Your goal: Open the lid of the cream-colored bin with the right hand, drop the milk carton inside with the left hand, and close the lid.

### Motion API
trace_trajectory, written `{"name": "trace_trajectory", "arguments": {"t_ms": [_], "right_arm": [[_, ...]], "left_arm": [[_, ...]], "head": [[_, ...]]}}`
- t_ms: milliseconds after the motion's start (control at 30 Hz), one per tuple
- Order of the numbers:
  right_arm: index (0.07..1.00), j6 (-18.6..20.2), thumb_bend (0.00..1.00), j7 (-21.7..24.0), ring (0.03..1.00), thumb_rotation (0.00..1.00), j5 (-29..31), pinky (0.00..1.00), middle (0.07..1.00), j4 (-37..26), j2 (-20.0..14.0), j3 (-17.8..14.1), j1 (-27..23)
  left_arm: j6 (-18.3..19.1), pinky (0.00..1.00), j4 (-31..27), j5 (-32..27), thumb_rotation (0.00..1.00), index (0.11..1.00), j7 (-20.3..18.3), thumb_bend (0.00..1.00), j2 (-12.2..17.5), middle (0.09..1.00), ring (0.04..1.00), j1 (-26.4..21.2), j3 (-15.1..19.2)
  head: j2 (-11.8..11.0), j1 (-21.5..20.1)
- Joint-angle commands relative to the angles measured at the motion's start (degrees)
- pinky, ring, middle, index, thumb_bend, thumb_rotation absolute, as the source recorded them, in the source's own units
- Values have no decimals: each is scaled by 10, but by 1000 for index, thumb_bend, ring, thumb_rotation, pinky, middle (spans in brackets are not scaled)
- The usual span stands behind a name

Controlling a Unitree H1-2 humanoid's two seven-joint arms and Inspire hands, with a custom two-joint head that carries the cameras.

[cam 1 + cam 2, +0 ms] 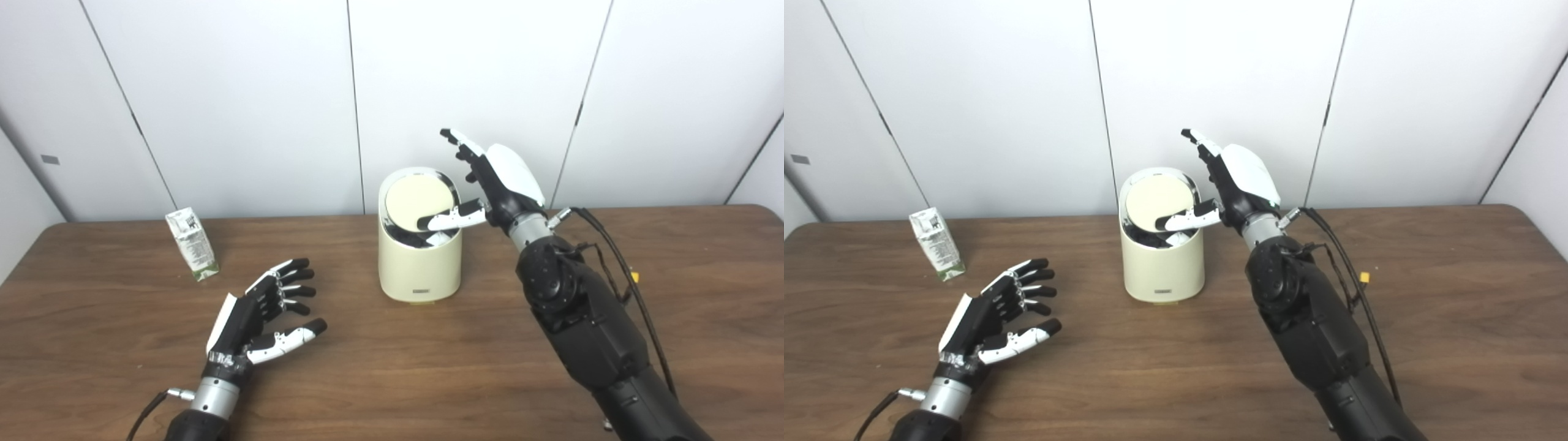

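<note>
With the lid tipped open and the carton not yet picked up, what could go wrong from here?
1. Only the thumb of the right hand seems to press the tilted lid; if it slips, the lid may swing shut before the drop.
2. The milk carton stands upright beyond the open left hand; a clumsy reach could topple it.
3. The right hand sits beside the bin, so the left hand may bump it there.
</note>
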Motion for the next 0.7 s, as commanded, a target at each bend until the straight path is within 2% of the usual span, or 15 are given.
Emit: {"name": "trace_trajectory", "arguments": {"t_ms": [0,200,433,500,567,667], "right_arm": [[915,-9,964,-8,862,237,-32,698,922,-15,-11,7,-22],[912,27,939,4,888,238,-75,766,924,-22,-7,19,-20],[907,56,921,25,892,245,-84,777,930,-26,5,19,-22],[909,58,905,32,893,253,-67,761,933,-29,8,10,-21],[911,63,887,41,880,272,-43,702,930,-37,14,-6,-20],[898,74,871,51,833,280,5,627,904,-62,23,-42,-15]], "left_arm": [[-18,587,-24,-3,116,846,3,711,3,797,708,-7,2],[-21,584,-21,-1,131,843,5,716,5,794,703,-7,2],[-19,583,-21,-8,102,842,2,706,5,797,707,-6,2],[-18,578,-23,-6,103,843,3,704,5,796,703,-5,2],[-15,574,-24,-8,97,842,3,702,4,794,703,-4,2],[-11,577,-28,-6,99,846,3,699,5,797,708,-2,2]], "head": [[0,1],[1,1],[1,0],[1,1],[2,1],[1,2]]}}
